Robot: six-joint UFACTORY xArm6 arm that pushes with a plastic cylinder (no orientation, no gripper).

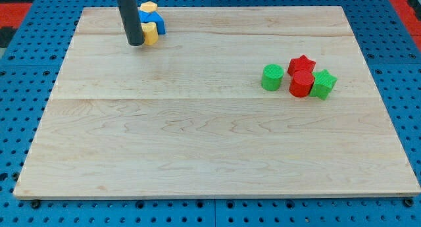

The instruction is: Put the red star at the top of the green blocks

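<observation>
The red star [301, 64] lies at the view's right on the wooden board [197, 141], touching the top of a red cylinder [302, 83]. A green cylinder [272, 77] stands to the left of the red cylinder, and a green star-shaped block [323, 83] touches its right side. My tip [135, 43] is far away at the view's top left, right beside a yellow block [150, 33], well to the left of the red star.
A blue block [153, 20] and a second yellow block [148, 7] sit in a cluster with the first yellow block at the top left. The board lies on a blue perforated table [26, 89].
</observation>
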